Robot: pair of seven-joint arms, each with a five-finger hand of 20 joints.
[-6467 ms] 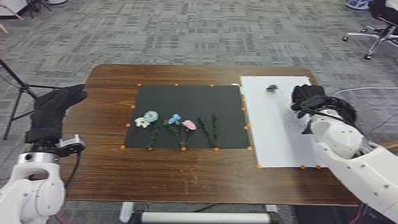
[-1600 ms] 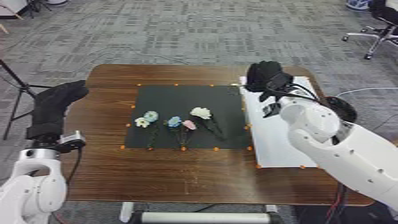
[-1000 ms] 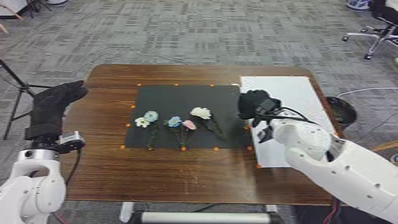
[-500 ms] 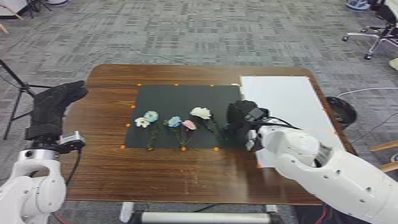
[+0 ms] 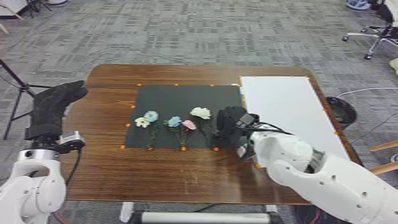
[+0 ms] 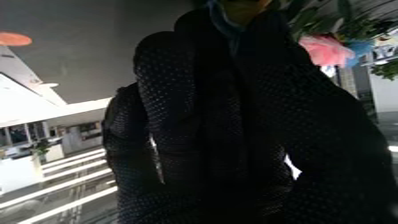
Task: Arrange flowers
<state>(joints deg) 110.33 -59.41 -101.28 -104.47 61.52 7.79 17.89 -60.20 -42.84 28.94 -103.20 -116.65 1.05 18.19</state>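
"Flowers?"

"White flower (image 5: pixel 201 112) on black mat (image 5: pixel 173 95), beside pink flower (image 5: pixel 188 124). Right hand (image 5: pixel 233 119) near it, over mat's right edge. Grip: can't tell."

"Other side?"

"Left hand (image 5: pixel 59 98), fingers loosely bent, by table's (image 5: pixel 133 177) left edge."

- The mat (image 5: pixel 169 96) lies on the desk (image 5: pixel 115 172), left of the sheet (image 5: pixel 282 97).
- On the mat's left part, two flowers (image 5: pixel 151 116) sit close together.
- Right of them, another flower pair (image 5: pixel 174 121).
- Farther right, a single flower (image 5: pixel 202 112).
- Their heads lie behind, their stems before.
- Right of the desk, a bin (image 5: pixel 347 112).
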